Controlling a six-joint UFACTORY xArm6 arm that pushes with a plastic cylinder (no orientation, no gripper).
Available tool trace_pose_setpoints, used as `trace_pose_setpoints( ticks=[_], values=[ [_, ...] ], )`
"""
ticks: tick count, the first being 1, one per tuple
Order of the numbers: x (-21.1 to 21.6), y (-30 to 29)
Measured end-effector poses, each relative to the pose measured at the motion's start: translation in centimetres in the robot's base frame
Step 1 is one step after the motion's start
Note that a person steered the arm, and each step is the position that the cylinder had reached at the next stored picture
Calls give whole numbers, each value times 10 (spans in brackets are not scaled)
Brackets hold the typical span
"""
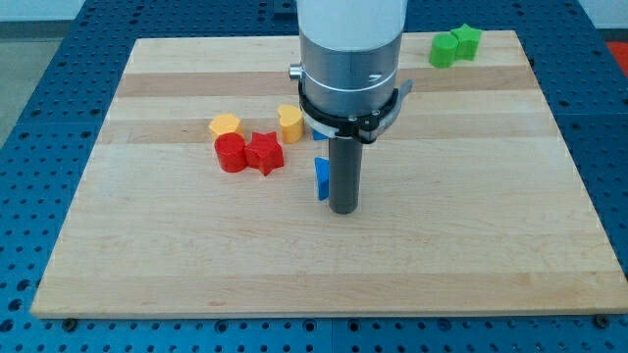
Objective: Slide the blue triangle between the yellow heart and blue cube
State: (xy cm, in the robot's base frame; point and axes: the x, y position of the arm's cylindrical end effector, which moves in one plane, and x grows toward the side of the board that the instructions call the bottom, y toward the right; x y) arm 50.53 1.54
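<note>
The blue triangle [321,179] lies near the board's middle, its right side hidden behind my rod. My tip [342,209] rests on the board just right of the triangle and slightly below it, touching or nearly touching it. The yellow heart [288,123] sits above and left of the triangle. A sliver of the blue cube [319,135] shows right of the heart; the rest is hidden under the arm's body. The triangle is below the cube's sliver, right of the gap between heart and cube.
A red cylinder [231,153] and a red star [264,153] touch each other left of the triangle. Another yellow block [225,126] sits above them. Two green blocks [444,50] [467,39] stand at the board's top right corner. The wooden board [471,245] lies on a blue perforated table.
</note>
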Motion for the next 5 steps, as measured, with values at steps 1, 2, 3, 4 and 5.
trace_pose_setpoints(
  ticks=[1,2,3,4,5],
  values=[
    [-3,0],
    [-9,-1],
    [-14,-4],
    [-14,-15],
    [-14,-27]
  ],
)
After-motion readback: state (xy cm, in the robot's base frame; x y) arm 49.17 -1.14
